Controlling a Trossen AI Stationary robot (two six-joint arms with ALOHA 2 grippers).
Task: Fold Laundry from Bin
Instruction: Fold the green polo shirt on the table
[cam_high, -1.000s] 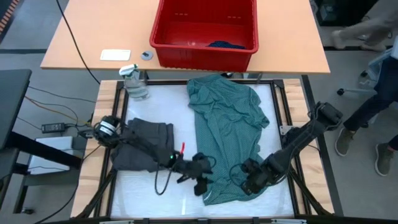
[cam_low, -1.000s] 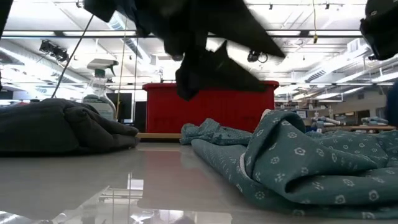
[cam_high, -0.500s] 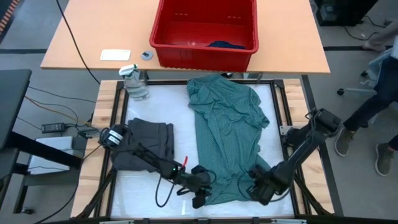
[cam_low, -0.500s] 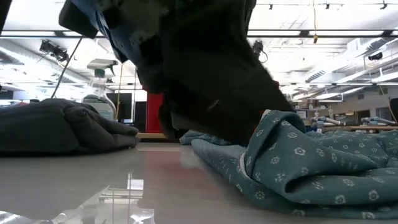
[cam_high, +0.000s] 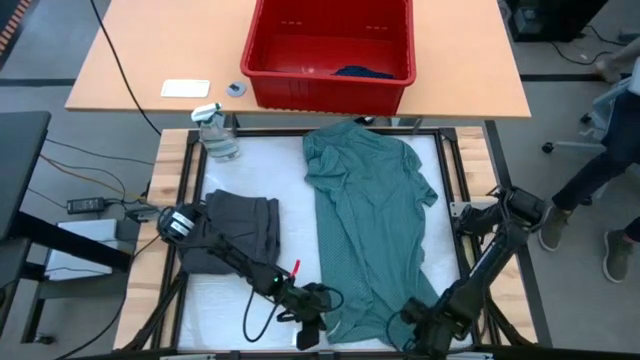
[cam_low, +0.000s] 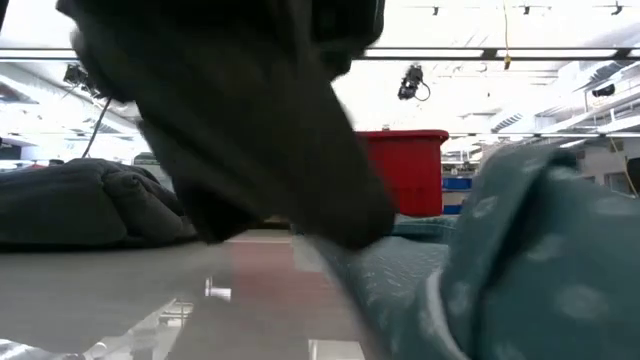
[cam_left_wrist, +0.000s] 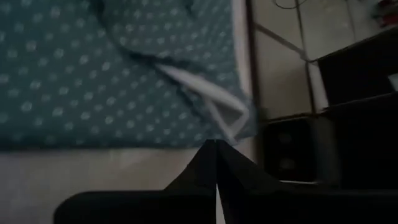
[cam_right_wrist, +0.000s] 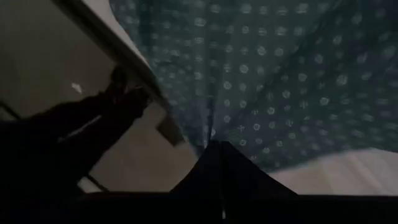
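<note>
The teal-green dotted T-shirt (cam_high: 368, 225) lies lengthwise on the white table top, with its collar end near the red bin (cam_high: 325, 80). My left gripper (cam_high: 320, 322) is shut at the shirt's near left hem corner. My right gripper (cam_high: 418, 322) is shut on the near right hem corner. In the low view the left gripper (cam_low: 250, 130) is a dark mass at the centre left. A dark blue piece of laundry (cam_high: 362, 72) lies in the bin. A folded dark grey piece (cam_high: 235, 235) rests flat on the table's left part. My left gripper (cam_left_wrist: 216, 147) is shut but empty by the edge of the T-shirt's hem (cam_left_wrist: 208, 138) at its near left corner. The fingers slant down from the table's left. The cloth around them lies flat on the table, and a turned-over pale hem fold (cam_left_wrist: 227, 118) shows just beyond. My right gripper (cam_right_wrist: 217, 144) pinches the T-shirt's hem (cam_right_wrist: 214, 132) at the near right corner, fingers pointing steeply down. Creases fan out from the fingertips, so the cloth is drawn taut. In the low view this corner (cam_low: 540, 250) stands raised off the table.
A spray bottle (cam_high: 218, 135) stands at the table's far left corner. A white card (cam_high: 186, 88) lies on the wooden table beside the bin. A person (cam_high: 605, 170) stands beyond the right edge. A red-tipped cable (cam_high: 270, 300) loops by the left arm.
Both grippers have moved toward the table's near edge. My right gripper drew the shirt's bunched near right part out with it, so the shirt now lies longer and flatter while its collar end stays put. My left gripper has sunk to the near left hem corner and shut.
</note>
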